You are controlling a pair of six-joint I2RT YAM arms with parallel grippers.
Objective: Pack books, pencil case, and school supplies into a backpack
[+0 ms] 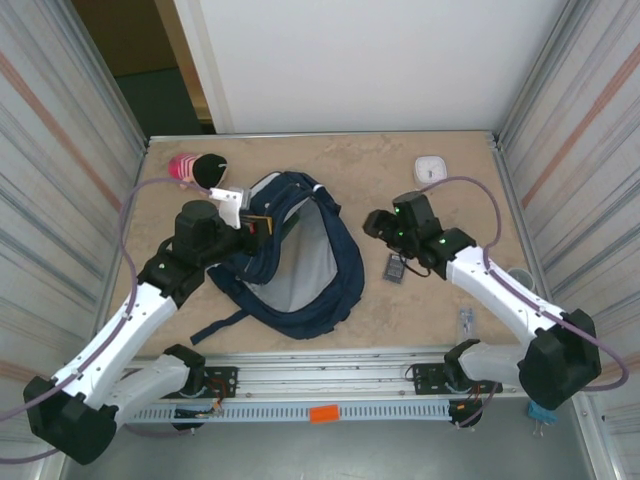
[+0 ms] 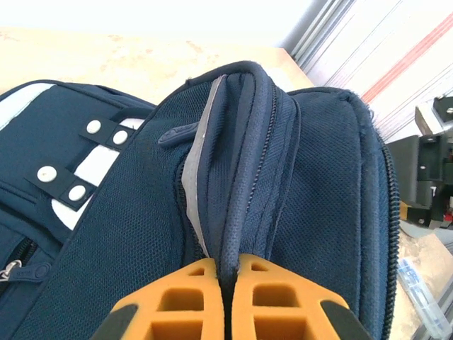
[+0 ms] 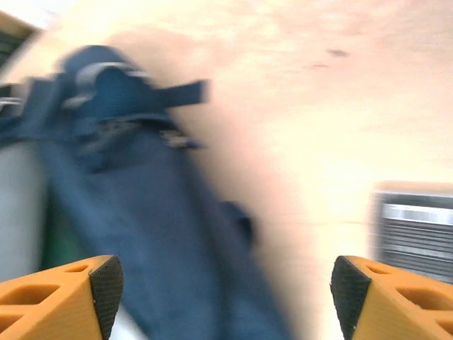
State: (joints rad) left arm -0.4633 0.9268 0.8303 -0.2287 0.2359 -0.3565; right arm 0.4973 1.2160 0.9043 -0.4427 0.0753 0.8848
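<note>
My left gripper [image 2: 226, 278] pinches the backpack [image 2: 297, 184] rim; right gripper [image 3: 226, 287] gapes empty. I judge the fabric soft, floppy, best held by its piped edge.

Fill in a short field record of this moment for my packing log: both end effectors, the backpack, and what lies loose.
left end effector: shut, pinching a seam of the backpack
right end effector: open, empty, between backpack and calculator
backpack: lying on the table, main compartment open
calculator: on the table, right of the backpack
white square device: far right
pink and black item: far left
</note>
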